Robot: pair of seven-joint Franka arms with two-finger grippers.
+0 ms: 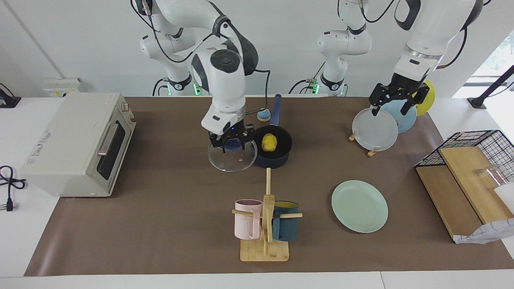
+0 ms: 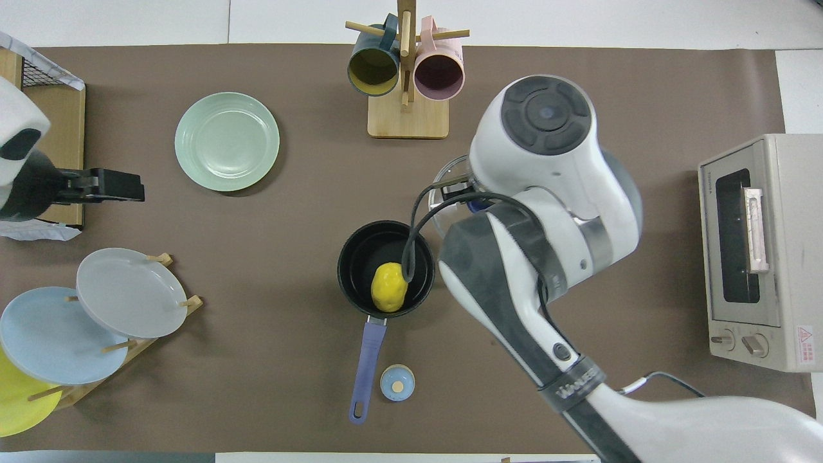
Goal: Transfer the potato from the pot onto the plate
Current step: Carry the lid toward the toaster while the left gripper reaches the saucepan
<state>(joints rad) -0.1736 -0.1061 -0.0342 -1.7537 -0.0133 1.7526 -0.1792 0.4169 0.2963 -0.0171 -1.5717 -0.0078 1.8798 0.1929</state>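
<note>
On the brown surface (image 1: pixel 168 224), at about nine o'clock in the facing view, sits a toaster oven (image 1: pixel 76 144). Near the centre stands the pot (image 1: pixel 281 154), lid off, with the potato (image 1: pixel 269 142) inside. Beside it at nine o'clock, a glass lid (image 1: pixel 232 156) hangs under the right end effector (image 1: pixel 229 145), clamped on its blue knob. At five o'clock lies the plate (image 1: pixel 360 206). The left end effector (image 1: pixel 395 105) hangs beside a plate rack (image 1: pixel 371 152), fingers apart.

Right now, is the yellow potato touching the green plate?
Apart. The facing view shows the potato inside the pot, while the plate lies by itself, with bare table between them.
</note>
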